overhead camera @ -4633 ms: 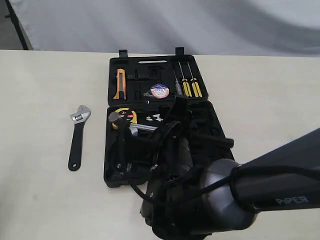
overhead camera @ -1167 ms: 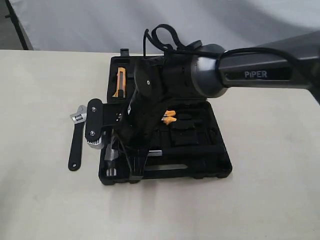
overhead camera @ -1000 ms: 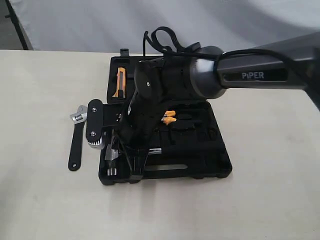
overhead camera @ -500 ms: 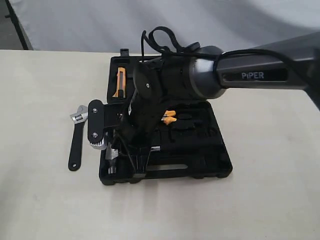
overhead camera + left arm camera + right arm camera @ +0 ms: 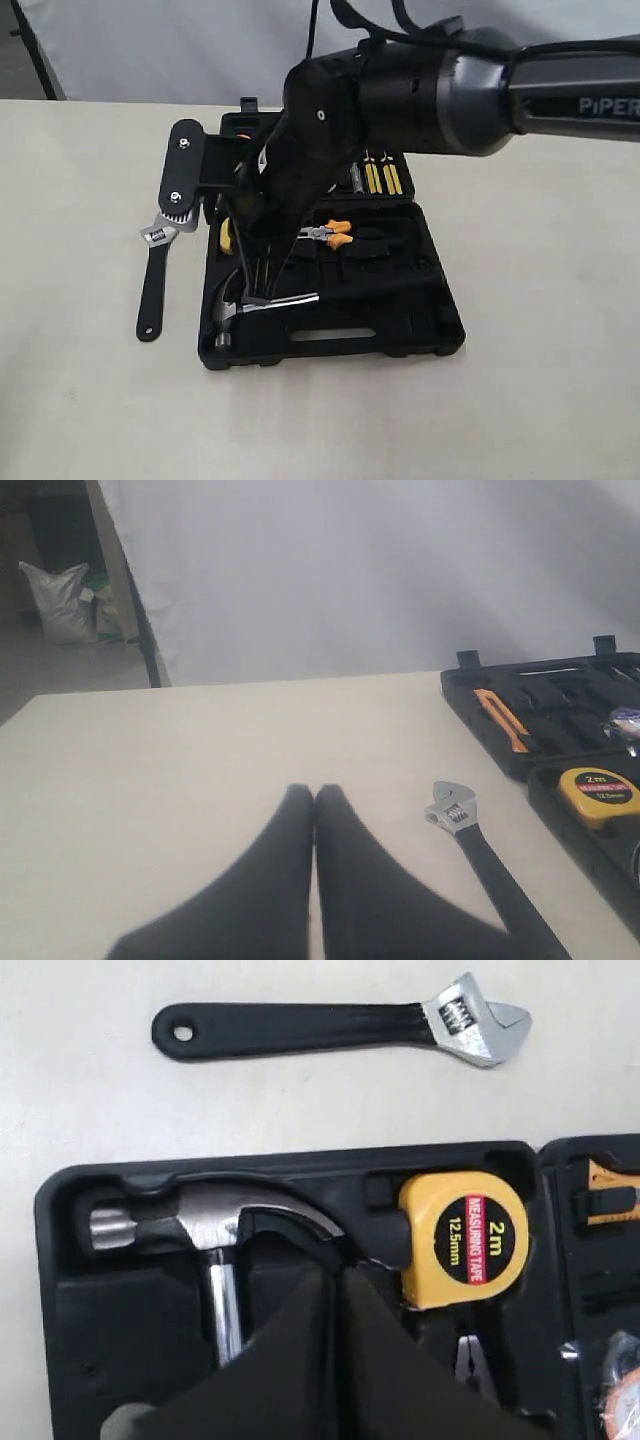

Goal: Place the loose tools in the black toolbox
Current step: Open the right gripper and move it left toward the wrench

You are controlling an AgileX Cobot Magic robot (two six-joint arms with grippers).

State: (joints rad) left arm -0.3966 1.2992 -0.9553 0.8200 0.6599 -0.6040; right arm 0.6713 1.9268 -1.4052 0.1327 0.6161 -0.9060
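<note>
In the lower middle of the exterior view the toolbox point(image 5: 400, 345) lies open on the table point(image 5: 520, 420). The hammer point(image 5: 228, 308) rests in its near half, head by the left wall and shaft running right. The right gripper point(image 5: 257, 295) hangs just above that shaft, its fingers point(image 5: 280, 1370) pressed together and holding nothing. Just behind it sit orange-handled pliers point(image 5: 333, 233) and a sliver of the yellow tape measure point(image 5: 225, 238). The wrench point(image 5: 153, 285) lies on the table just left of the case, outside it, silver head pointing away. The left gripper point(image 5: 314, 792) is over bare table near the wrench, closed tight and empty. The far half holds yellow screwdrivers point(image 5: 380, 178). The tape roll point(image 5: 623, 718) shows only at the edge of both wrist views.
</note>
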